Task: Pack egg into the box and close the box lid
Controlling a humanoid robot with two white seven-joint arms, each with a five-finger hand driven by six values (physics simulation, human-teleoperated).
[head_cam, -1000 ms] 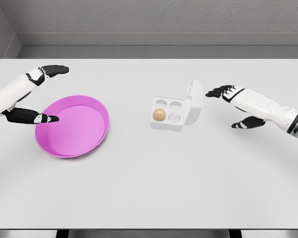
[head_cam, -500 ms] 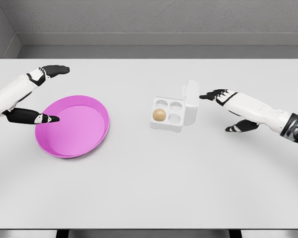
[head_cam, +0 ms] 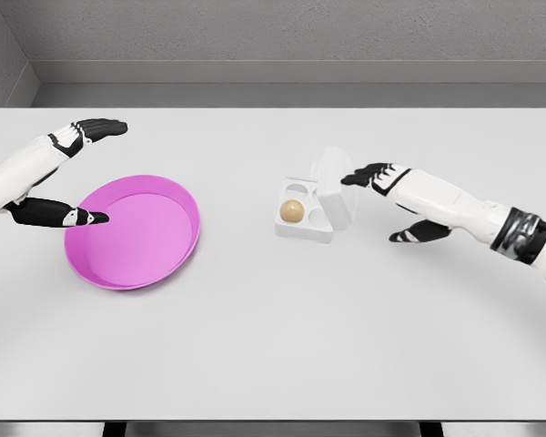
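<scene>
Right hand (head_cam: 382, 182): fingers extended, gripping nothing, fingertips against the half-raised lid (head_cam: 335, 187). Lid hides the right-hand cells of the box (head_cam: 305, 228). Egg (head_cam: 292, 211): seated in the near-left cell. Left hand (head_cam: 68, 173): spread, empty, at the pink bowl (head_cam: 136, 232); arm cut off by the frame edge.

Your right arm reaches in from the right edge, forearm angled up and left across the view. Your right hand (head_cam: 382, 187) is open: the fingers (head_cam: 362, 173) stretch flat toward the left and the thumb (head_cam: 417, 234) hangs apart below. Your left arm enters at the left edge. Your left hand (head_cam: 59, 173) is open too, fingers pointing right, thumb spread wide beneath.
</scene>
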